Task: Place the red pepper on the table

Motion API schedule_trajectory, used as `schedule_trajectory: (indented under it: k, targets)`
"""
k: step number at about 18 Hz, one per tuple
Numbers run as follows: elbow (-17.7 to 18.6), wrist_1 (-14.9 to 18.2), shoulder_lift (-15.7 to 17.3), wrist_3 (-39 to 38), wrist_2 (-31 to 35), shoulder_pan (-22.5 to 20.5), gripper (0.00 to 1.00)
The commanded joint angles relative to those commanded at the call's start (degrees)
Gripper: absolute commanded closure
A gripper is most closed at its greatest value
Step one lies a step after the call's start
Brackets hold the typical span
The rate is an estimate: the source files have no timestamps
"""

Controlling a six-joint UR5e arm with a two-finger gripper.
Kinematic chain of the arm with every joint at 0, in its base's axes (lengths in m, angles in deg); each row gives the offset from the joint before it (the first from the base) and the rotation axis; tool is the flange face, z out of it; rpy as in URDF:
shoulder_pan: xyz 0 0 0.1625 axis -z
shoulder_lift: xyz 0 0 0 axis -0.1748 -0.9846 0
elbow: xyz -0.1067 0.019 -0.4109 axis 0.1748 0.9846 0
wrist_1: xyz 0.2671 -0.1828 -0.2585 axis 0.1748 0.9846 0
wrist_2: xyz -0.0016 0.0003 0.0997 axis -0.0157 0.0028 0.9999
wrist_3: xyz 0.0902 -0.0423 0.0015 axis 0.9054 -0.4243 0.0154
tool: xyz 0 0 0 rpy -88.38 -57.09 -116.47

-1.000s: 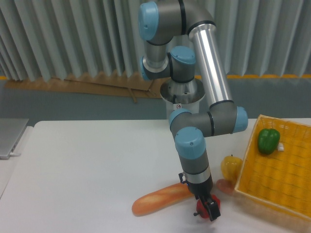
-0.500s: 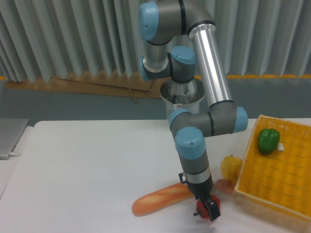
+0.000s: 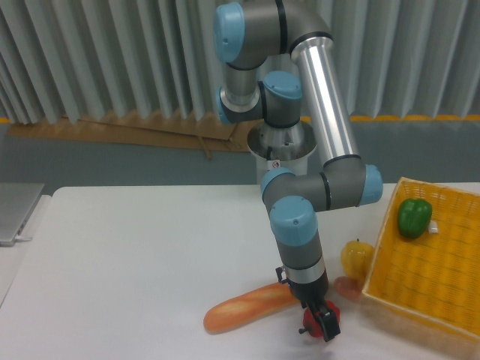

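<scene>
The red pepper (image 3: 332,310) is low over the white table (image 3: 127,262) at the front, mostly hidden behind my gripper (image 3: 321,322). The gripper points down and its black fingers sit around the pepper. Only slivers of red show on either side. I cannot tell whether the pepper rests on the table or hangs just above it.
A long bread loaf (image 3: 247,306) lies just left of the gripper. A yellow pepper (image 3: 357,256) and a small brownish item (image 3: 346,286) sit to the right, against the yellow woven basket (image 3: 450,300), which holds a green pepper (image 3: 414,216).
</scene>
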Motion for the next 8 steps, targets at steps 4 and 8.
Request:
schedule_trajectory:
  k: [4,8]
  targets:
    - [0.0,-0.2,0.2,0.1,-0.1,-0.2,0.0]
    - [0.0,-0.2,0.4,-0.3,-0.1,0.1,0.0]
